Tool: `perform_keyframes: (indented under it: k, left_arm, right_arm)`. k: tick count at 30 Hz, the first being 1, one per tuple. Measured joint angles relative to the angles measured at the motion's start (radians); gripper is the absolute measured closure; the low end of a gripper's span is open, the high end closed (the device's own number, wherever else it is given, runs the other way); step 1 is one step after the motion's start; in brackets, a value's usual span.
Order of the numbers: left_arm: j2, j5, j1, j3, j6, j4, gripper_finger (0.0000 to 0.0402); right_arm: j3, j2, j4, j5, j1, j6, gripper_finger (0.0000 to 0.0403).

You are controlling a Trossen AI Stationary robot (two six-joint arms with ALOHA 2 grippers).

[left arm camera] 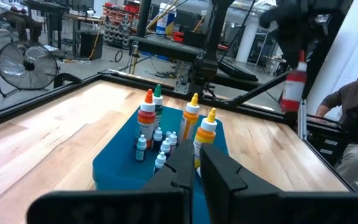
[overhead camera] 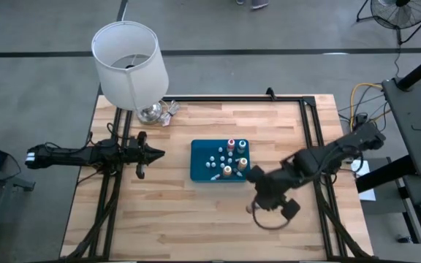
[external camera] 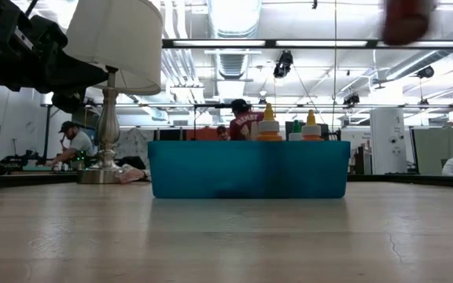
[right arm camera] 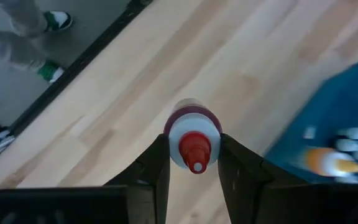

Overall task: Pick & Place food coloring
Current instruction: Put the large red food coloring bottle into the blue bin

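The right gripper (right arm camera: 194,163) pinches a red-capped food coloring bottle (right arm camera: 193,140) between its jaws, one dark finger pressed to each side of the bottle's body, the red nozzle pointing up toward the wrist camera. The bottle hangs over bare wood just beside the blue tray (overhead camera: 198,162), off the tray's corner on the right arm's side; in the low view it shows only as a red blur high above the tray, clear of the tabletop (overhead camera: 196,219).

In the blue tray stand the rest of the food coloring bottles (left arm camera: 169,127): taller ones with orange, green and yellow tops along the tray's far side as the left wrist sees it, and a cluster of small white-capped ones nearer its middle. The tray sits near the centre of the tabletop, upright and level.

The left gripper (overhead camera: 154,153) waits well apart from the tray on its opposite side, hovering over the wood with its jaws pressed together and pointing at the tray.

Beyond the tray, at the tabletop's back edge on the left arm's side, stands a lamp (overhead camera: 129,64) with a white shade and a silver base. Past the tabletop, people (external camera: 73,143) sit at workbenches in the room behind.
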Motion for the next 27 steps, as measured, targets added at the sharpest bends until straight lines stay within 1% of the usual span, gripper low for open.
perform_keyframes:
  k: [5, 12, 18, 27]
  left_arm:
    - [0.000, 0.000, 0.000, 0.000, 0.000, 0.000, 0.0400]
    - [0.000, 0.000, 0.000, 0.000, 0.000, -0.001, 0.0400]
    - [0.000, 0.000, 0.000, 0.000, 0.000, 0.000, 0.0400]
    - [0.000, 0.000, 0.000, 0.000, 0.000, 0.000, 0.0400]
  right_arm:
    - [0.064, 0.018, -0.011, 0.000, -0.107, -0.063, 0.0306]
    - [0.117, 0.090, -0.005, 0.002, -0.255, -0.118, 0.0306]
    - [0.179, 0.163, 0.009, 0.003, -0.354, -0.113, 0.0306]
    - [0.310, 0.261, 0.017, 0.030, -0.486, -0.050, 0.0306]
